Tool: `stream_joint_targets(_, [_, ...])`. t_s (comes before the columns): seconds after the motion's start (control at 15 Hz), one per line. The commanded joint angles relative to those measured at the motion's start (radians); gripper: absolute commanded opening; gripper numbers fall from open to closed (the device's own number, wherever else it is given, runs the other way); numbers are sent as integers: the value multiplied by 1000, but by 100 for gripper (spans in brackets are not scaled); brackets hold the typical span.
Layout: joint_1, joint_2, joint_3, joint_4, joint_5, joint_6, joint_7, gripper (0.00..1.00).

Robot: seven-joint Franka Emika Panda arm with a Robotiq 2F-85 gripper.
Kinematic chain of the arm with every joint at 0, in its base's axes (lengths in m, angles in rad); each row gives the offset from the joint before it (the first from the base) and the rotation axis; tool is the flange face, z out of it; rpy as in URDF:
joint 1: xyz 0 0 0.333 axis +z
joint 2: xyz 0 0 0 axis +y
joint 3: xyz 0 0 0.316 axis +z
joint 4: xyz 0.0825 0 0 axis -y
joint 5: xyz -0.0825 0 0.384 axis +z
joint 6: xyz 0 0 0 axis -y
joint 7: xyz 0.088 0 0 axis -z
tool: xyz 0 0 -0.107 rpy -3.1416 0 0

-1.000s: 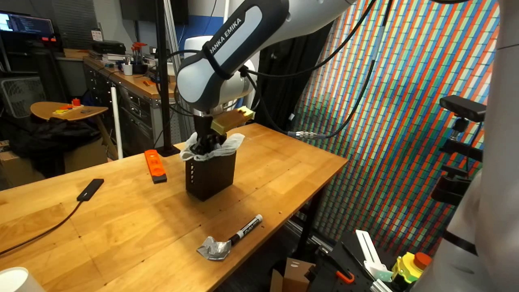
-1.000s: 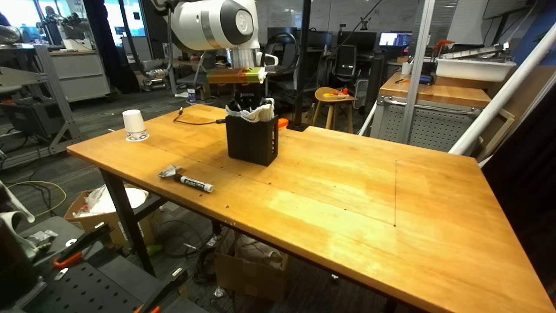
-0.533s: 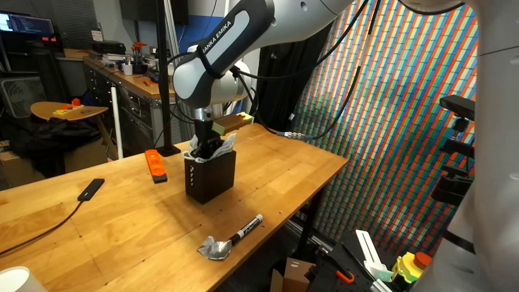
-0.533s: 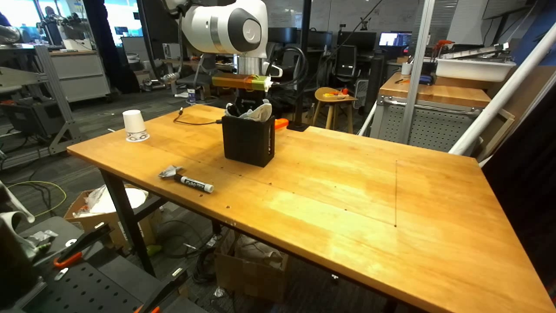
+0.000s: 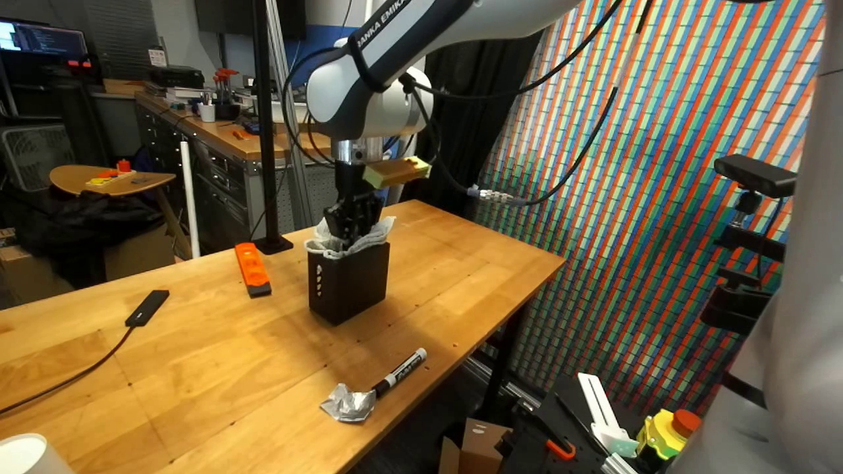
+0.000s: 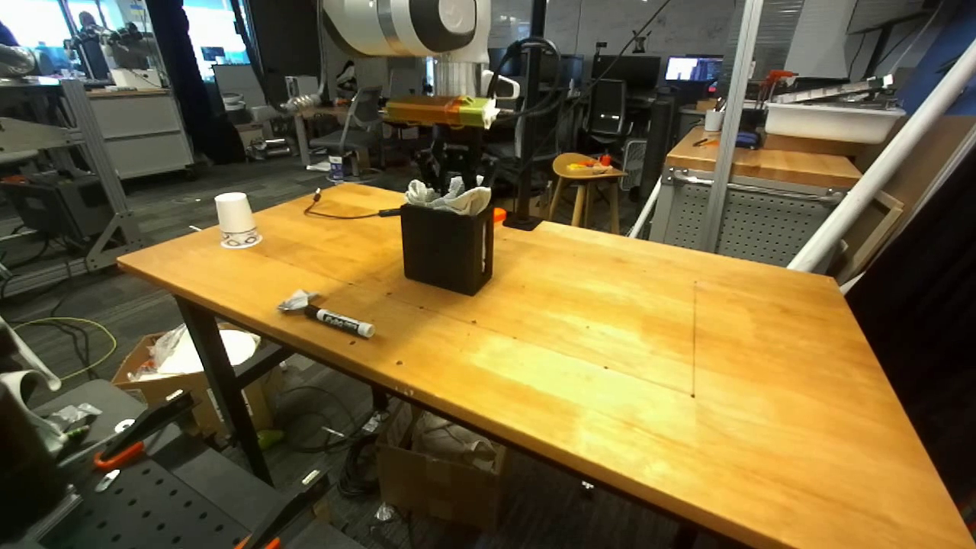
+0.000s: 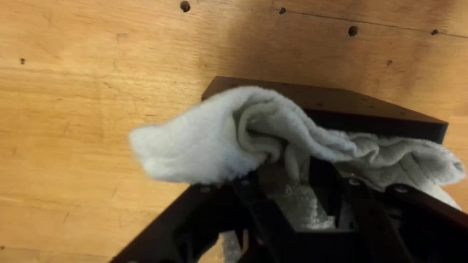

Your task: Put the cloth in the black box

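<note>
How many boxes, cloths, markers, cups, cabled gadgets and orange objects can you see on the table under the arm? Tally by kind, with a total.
Black box: 1
Cloth, sticking out of the box: 1
Marker: 1
Cup: 1
Cabled gadget: 1
Orange object: 1
Total: 6

Had lower end of gripper (image 7: 285, 174) hidden by cloth (image 6: 467, 202) in both exterior views, bottom of cloth hidden by walls of black box (image 5: 359, 283). Couldn't identify pale bits (image 5: 319, 270) at its side: too small. Got white cup (image 5: 25, 455) clipped at bottom-left corner in an exterior view; couldn't read monitor (image 5: 43, 38).
</note>
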Motion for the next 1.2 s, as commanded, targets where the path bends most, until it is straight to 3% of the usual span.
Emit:
stream_joint_targets(0.0, [-7, -148, -11, -83, 7, 34, -3, 76])
stream_joint_targets(0.07, [-6, -173, -13, -96, 9, 37, 0, 82])
stream_joint_targets(0.13, [-3, -193, -14, -108, 10, 39, 2, 55])
stream_joint_targets(0.2, [0, -210, -14, -120, 10, 42, 2, 45])
stream_joint_targets(0.27, [3, -225, -14, -133, 5, 46, 6, 45])
stream_joint_targets(0.33, [6, -236, -14, -145, -5, 51, 12, 39])
stream_joint_targets(0.67, [14, -254, -11, -193, -4, 83, 9, 0])
stream_joint_targets(1.13, [49, -216, 11, -174, -38, 130, 17, 0])
